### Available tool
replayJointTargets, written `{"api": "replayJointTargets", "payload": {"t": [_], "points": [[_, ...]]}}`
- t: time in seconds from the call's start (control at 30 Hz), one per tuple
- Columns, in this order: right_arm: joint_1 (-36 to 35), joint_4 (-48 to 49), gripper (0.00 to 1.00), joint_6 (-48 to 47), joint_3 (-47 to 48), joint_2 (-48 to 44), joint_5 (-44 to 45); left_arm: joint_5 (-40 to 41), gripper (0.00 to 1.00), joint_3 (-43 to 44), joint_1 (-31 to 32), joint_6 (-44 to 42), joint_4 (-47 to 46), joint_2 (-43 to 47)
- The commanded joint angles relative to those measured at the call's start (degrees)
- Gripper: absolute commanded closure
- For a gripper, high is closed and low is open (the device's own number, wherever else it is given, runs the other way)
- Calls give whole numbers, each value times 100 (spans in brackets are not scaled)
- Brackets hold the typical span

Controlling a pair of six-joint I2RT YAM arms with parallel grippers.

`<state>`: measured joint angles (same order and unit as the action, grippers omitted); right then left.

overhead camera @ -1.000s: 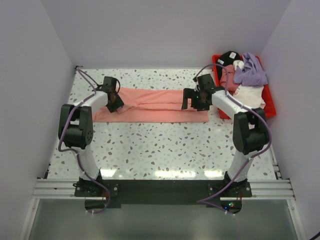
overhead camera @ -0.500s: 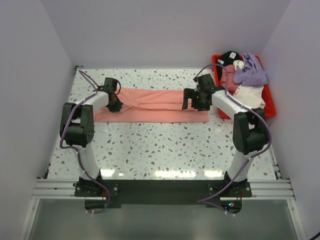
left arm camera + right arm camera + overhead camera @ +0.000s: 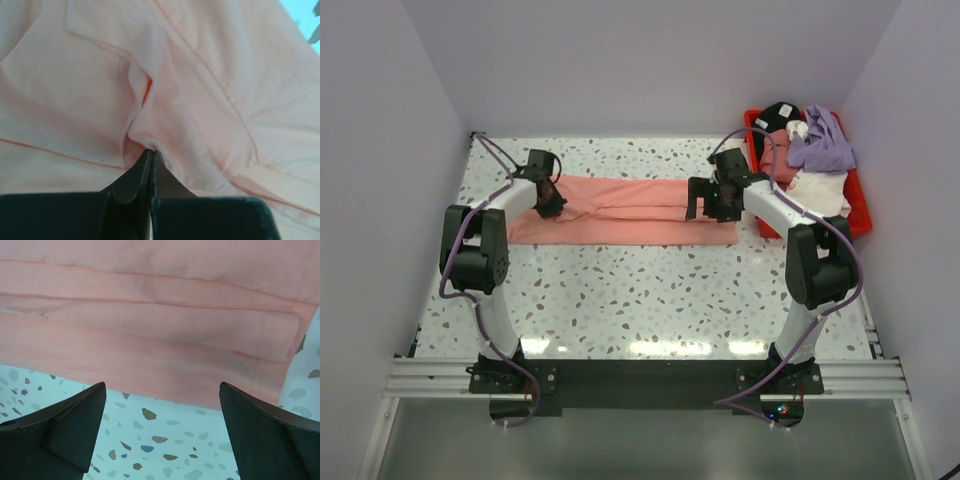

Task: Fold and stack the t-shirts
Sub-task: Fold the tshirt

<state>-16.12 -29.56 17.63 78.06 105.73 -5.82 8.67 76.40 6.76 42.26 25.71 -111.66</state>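
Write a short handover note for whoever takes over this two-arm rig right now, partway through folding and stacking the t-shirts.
The left gripper is shut, pinching a ridge of the salmon t-shirt near its left end.
The right gripper is open and holds nothing, poised over the near edge at the shirt's right end.
The salmon t-shirt lies as a long band across the table. The other t-shirts are heaped in the red bin at the far right.
Done: the salmon shirt appears folded lengthwise.
Left: fold it crosswise, start a stack, then fold the shirts from the bin.
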Motion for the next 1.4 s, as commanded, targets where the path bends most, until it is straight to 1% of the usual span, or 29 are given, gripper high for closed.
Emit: {"api": "replayJointTargets", "payload": {"t": [0.0, 0.07, 0.27, 0.53, 0.73, 0.77, 0.83, 0.87, 0.9, 0.97, 1.03, 1.07, 1.1, 1.13, 1.17, 1.2, 1.23, 1.27, 1.3, 1.33, 1.37], "points": [[4, -41, 1, -110, 77, 0, 99, -128, 100, 462, -17, -148, -234, -40], [12, -50, 1, -102, 95, 0, 125, -259, 100, 568, -17, -165, -207, -163], [12, -59, 1, -128, 148, 26, 169, -313, 100, 981, 9, -200, -268, -462], [4, -102, 1, -172, 227, 79, 275, -418, 100, 1781, 97, -455, -278, -998], [12, -146, 1, -216, 271, 114, 336, -234, 100, 2414, 123, -693, -137, -1533], [12, -138, 1, -216, 271, 123, 354, -216, 100, 2650, 123, -754, -15, -1622], [12, -155, 1, -225, 271, 123, 371, -199, 91, 2905, 123, -781, 100, -1823], [12, -164, 1, -216, 271, 106, 380, -216, 70, 3124, 123, -868, 127, -1868], [12, -164, 1, -225, 271, 105, 363, -260, 56, 3248, 123, -930, 144, -1912], [12, -155, 1, -225, 236, 53, 354, -278, 38, 3599, 123, -1035, 320, -1948], [12, -138, 1, -225, 183, 9, 328, -304, 29, 3654, 132, -1132, 338, -1765], [12, -111, 1, -216, 157, -9, 319, -278, 21, 3567, 132, -1150, 346, -1650], [21, -94, 1, -207, 148, -35, 275, -243, 15, 3462, 141, -1159, 320, -1518], [12, -85, 1, -207, 122, -53, 249, -173, 9, 3295, 150, -1159, 242, -1195], [12, -59, 1, -198, 104, -61, 231, -155, 0, 2858, 150, -1159, 163, -1018], [12, -50, 1, -198, 95, -79, 170, -137, 0, 2584, 150, -1150, 84, -825], [12, -41, 1, -190, 60, -97, 161, -146, 0, 2286, 150, -1106, -152, -449], [4, -41, 1, -198, 43, -114, 152, -163, 0, 1717, 150, -1089, -259, -271], [4, -32, 1, -198, 34, -140, 143, -181, 0, 1442, 141, -1054, -347, 44], [4, -23, 1, -198, 16, -158, 134, -172, 0, 960, 141, -931, -478, 178], [12, -32, 1, -207, -1, -176, 134, -181, 0, 747, 141, -887, -541, 292]]}}
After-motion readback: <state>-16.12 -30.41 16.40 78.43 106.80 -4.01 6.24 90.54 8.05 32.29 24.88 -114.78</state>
